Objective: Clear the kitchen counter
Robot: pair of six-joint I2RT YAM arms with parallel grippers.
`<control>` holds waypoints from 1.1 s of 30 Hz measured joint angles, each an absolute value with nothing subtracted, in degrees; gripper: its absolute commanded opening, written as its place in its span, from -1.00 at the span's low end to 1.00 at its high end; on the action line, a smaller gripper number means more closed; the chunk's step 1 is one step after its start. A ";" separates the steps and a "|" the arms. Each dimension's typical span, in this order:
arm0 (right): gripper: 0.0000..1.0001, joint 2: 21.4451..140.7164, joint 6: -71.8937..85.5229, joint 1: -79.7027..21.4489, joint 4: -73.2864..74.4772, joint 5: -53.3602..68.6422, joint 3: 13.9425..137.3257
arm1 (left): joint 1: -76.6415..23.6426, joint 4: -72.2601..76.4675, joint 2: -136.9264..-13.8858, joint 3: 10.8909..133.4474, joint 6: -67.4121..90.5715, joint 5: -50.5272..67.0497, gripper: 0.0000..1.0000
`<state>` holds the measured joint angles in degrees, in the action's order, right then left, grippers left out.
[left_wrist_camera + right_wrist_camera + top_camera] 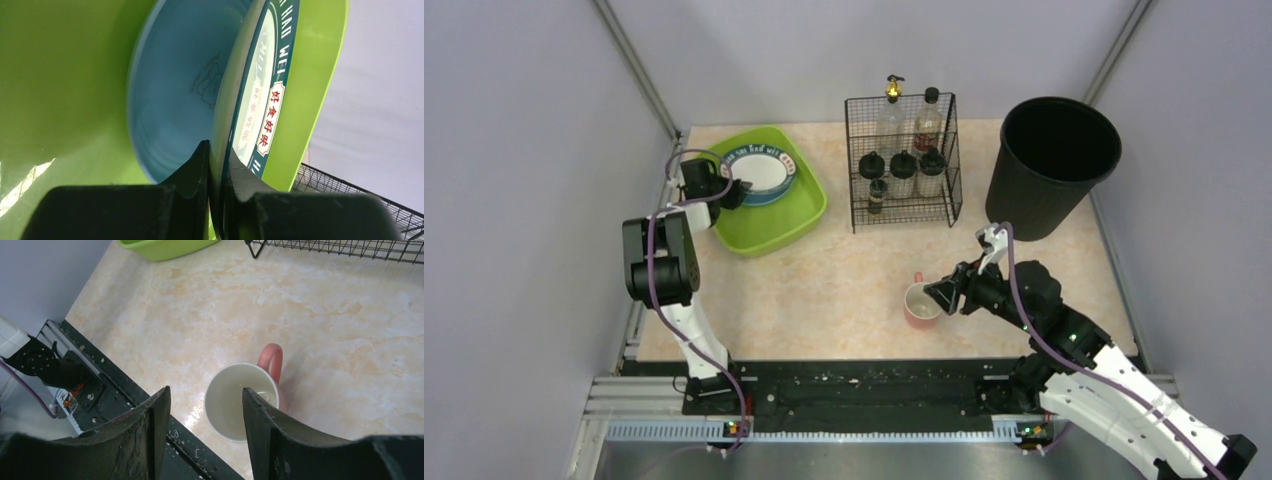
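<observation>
The kitchen counter (pixel 844 280) is a beige-pink stone-look top, also in the right wrist view (pixel 325 315). A white plate with a teal lettered rim lies tilted above a blue dish in the lime-green tub (pixel 796 215). My left gripper (pixel 729 192) is shut on its rim; in the left wrist view (pixel 217 150) the fingers pinch the plate (pixel 175 90) edge. A pink mug (pixel 921 302) with a white inside stands upright on the counter. My right gripper (pixel 942 296) hovers open some way above it (pixel 205 392).
A black wire rack (pixel 902 160) holding several bottles stands at the back middle. A tall black bin (pixel 1052 165) stands at the back right. The black rail strip (pixel 864 385) runs along the near edge, close to the mug. Grey walls close the sides.
</observation>
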<state>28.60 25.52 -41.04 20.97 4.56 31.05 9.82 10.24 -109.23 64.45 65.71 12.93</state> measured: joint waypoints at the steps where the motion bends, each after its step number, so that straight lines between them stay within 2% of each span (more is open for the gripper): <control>1: 0.08 28.64 25.52 -41.06 20.88 4.58 30.83 | 9.82 10.41 -109.78 64.95 65.78 12.93 -1.00; 8: 0.08 29.43 25.50 -41.06 21.02 4.56 30.65 | 9.82 12.47 -112.73 66.94 66.39 13.02 -1.00; 12: 0.08 30.15 25.50 -41.06 20.69 4.60 30.37 | 10.07 14.35 -114.17 67.42 66.70 13.87 -0.39; 18: 0.09 31.20 25.52 -41.06 20.16 4.73 30.37 | 10.09 15.70 -114.76 67.37 66.96 15.07 0.04; 28: 0.08 30.81 26.55 -41.06 19.75 6.09 30.37 | 10.26 11.29 -114.50 67.40 66.22 17.74 0.07; 33: 0.09 30.37 27.05 -41.06 19.77 6.15 30.37 | 10.39 -0.14 -113.49 71.83 64.40 18.94 0.08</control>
